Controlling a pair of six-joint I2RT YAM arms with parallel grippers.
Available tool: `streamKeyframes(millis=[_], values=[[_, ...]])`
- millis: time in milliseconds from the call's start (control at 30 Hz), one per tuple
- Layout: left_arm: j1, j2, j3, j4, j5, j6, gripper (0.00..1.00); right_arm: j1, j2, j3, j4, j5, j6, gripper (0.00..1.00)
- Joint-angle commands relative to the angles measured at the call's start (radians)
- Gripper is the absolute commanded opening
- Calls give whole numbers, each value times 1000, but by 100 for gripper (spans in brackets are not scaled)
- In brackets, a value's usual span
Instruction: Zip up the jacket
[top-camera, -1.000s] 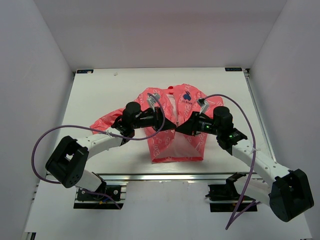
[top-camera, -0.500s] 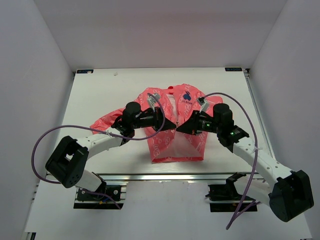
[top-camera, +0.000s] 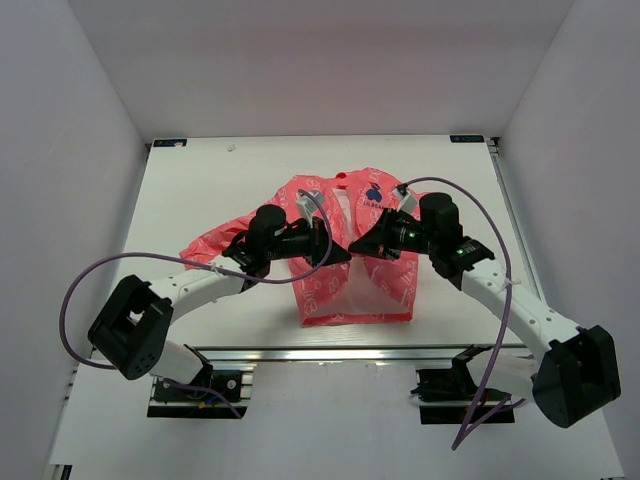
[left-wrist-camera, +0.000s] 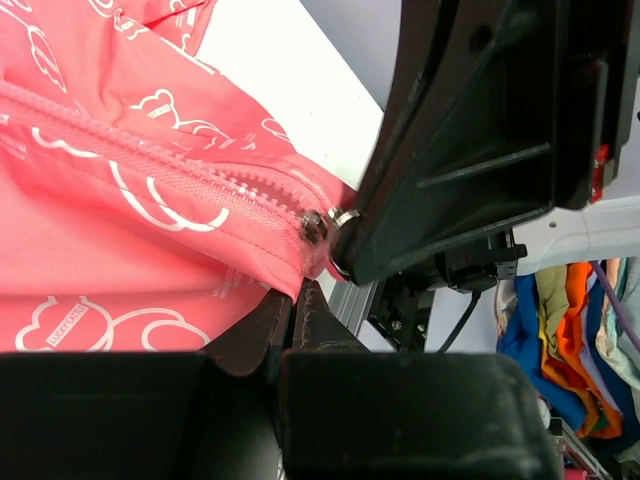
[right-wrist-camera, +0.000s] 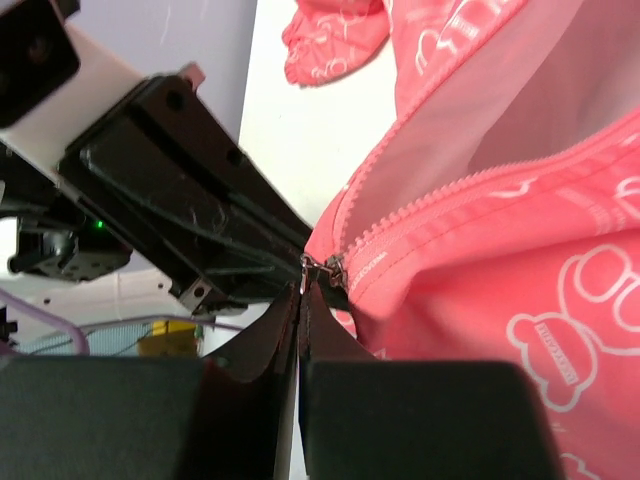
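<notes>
We see the jacket (top-camera: 350, 298) lying mid-surface (top-camera: 200, 185), front up, w/ the dark blue emblem (top-camera: 373, 193) twd the far side. Both arms meet tip to tip over its front. The left end effector (left-wrist-camera: 293, 298) is closed, pinching the fabric edge right below the zipper's slider (left-wrist-camera: 316, 225). The right end effector (right-wrist-camera: 300, 292) is closed too, fingers nipped on that slider, just touching the left one's tip. Zipper teeth above the slider are apart.
</notes>
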Motion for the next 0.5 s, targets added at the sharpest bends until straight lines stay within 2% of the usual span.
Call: streamKeyframes(millis=[0,133,267,367,467], values=[[-14,-40,2,-79,3,34,0,-2,5,69,108,69,3,0],[-14,-22,11,-120,36,22,0,-2,42,17,286,90,-72,0],[-14,-19,18,-157,70,26,0,-3,98,27,347,185,-161,0],[-14,-19,51,-281,78,60,0,-2,141,40,436,256,-192,0],[-14,-31,48,-393,142,59,0,-2,236,106,452,380,-234,0]])
